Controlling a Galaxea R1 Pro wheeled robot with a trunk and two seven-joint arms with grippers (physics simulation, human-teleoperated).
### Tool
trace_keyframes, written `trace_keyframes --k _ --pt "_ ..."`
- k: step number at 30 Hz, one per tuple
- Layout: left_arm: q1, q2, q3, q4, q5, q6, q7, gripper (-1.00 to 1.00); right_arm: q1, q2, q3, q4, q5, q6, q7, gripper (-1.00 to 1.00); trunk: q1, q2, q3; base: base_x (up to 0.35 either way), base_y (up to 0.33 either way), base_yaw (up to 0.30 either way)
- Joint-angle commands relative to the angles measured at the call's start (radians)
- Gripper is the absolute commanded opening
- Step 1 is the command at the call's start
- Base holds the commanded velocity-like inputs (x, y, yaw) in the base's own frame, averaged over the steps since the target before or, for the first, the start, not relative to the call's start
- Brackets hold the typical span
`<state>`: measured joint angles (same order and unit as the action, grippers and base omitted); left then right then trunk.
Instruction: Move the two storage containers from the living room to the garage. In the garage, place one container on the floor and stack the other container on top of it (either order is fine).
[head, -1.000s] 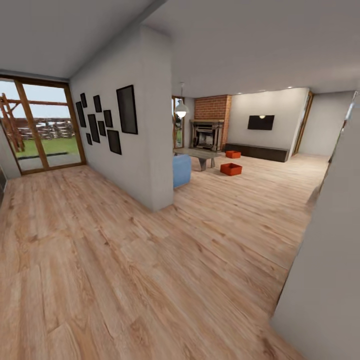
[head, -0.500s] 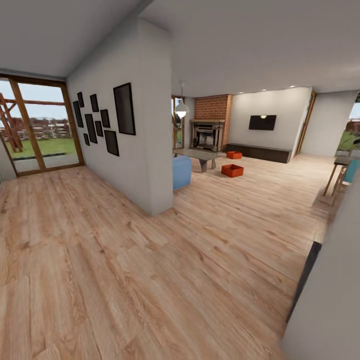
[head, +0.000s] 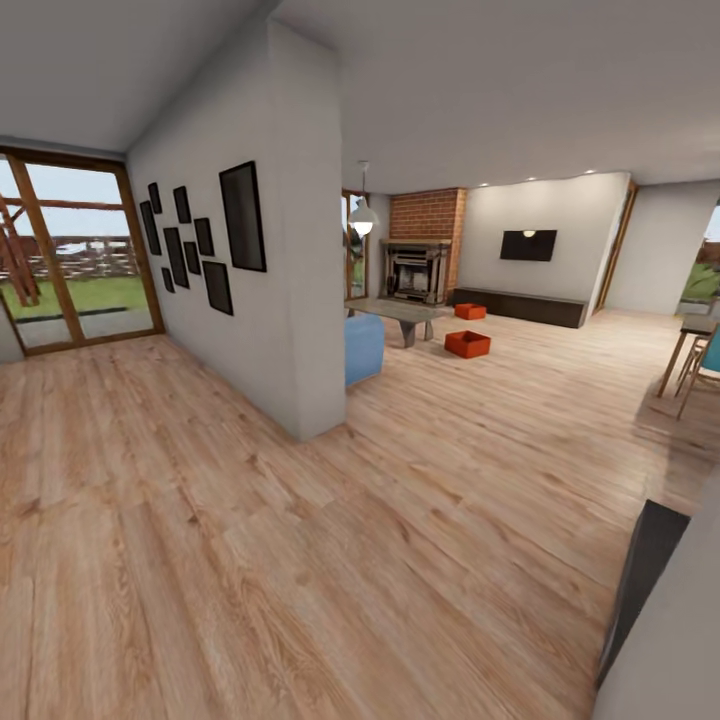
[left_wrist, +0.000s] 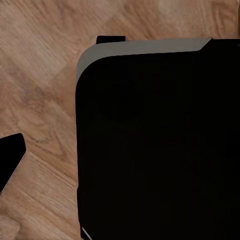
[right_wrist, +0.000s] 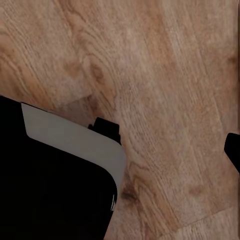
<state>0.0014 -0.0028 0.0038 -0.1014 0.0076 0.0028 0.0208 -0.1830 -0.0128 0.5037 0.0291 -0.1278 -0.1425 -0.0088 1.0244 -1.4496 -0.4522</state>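
The two storage containers are orange-red bins far ahead on the light wood planks of the living room. The nearer container (head: 467, 344) sits to the right of the coffee table (head: 400, 311). The farther container (head: 469, 311) lies close to the long dark bench (head: 520, 305). Both are upright and apart from each other. My left gripper (left_wrist: 120, 170) hangs over the planks beside my black base, with one dark fingertip (left_wrist: 10, 162) out at the picture's edge. My right gripper (right_wrist: 120, 150) shows a fingertip (right_wrist: 233, 150) at the far edge in the same way. Nothing is between the fingers.
A white partition wall (head: 290, 300) with black frames juts out at centre left, with the blue sofa (head: 363, 348) behind its end. A grey wall and a dark panel (head: 650, 580) crowd the lower right. A table and chair (head: 695, 350) stand at the right, and glass doors (head: 70, 260) at the left.
The whole view has shifted. The grey wall at the right has slid mostly out of the picture, uncovering the table and chair. The containers lie where they were.
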Motion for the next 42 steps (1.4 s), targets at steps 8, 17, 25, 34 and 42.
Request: trace_keyframes --k 8,17,25,34,42 --pt "0.0 0.0 0.0 -0.001 0.001 0.0 0.002 1.0 -0.001 0.001 0.009 0.003 -0.01 -0.006 0.0 1.0 0.001 0.0 -0.001 0.322 0.0 0.0" --pt "0.0 0.0 0.0 -0.001 0.001 0.0 0.002 1.0 -0.001 0.001 0.009 0.003 -0.01 -0.006 0.0 1.0 0.001 0.0 -0.001 0.322 0.0 0.0" --pt "0.0 0.0 0.0 -0.001 0.001 0.0 0.002 1.0 -0.001 0.001 0.009 0.003 -0.01 -0.006 0.0 1.0 0.001 0.0 -0.001 0.323 0.0 -0.022" --pt "0.0 0.0 0.001 -0.001 0.001 0.0 0.002 1.0 -0.001 0.001 0.009 0.003 -0.01 -0.006 0.0 1.0 0.001 0.0 -0.001 0.323 0.0 -0.225" --pt "0.0 0.0 0.0 -0.001 0.001 0.0 0.002 1.0 -0.001 0.001 0.009 0.003 -0.011 -0.006 0.0 1.0 0.001 0.0 -0.001 0.323 0.0 -0.167"
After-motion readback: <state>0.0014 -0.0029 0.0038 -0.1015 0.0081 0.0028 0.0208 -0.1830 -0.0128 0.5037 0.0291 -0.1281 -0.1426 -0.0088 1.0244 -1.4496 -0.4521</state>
